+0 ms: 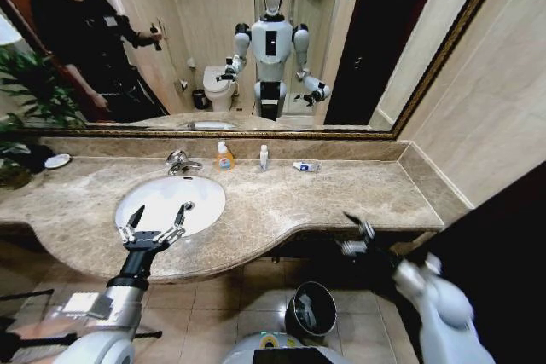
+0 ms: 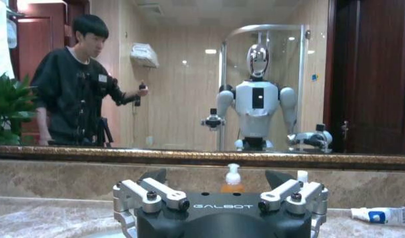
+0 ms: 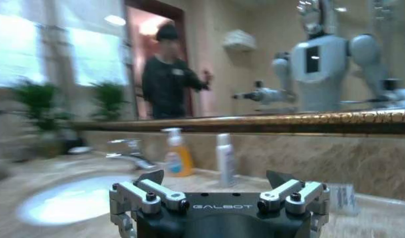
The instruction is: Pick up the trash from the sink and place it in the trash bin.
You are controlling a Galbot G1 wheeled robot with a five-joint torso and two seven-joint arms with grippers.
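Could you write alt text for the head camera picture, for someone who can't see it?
The robot's left pincer hangs open over the near rim of a white oval sink set in a beige marble countertop. Its right pincer sits off the counter's right front edge, above a small black trash bin on the floor. An orange soap bottle stands by the mirror.

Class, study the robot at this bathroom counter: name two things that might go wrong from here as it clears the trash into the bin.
1. The left gripper hangs open over the sink close to the faucet; reaching deeper, it might knock the faucet or the orange soap bottle.

2. The trash bin sits on the floor below the counter edge, beside the robot's base, so an item released from counter height may miss its small opening.
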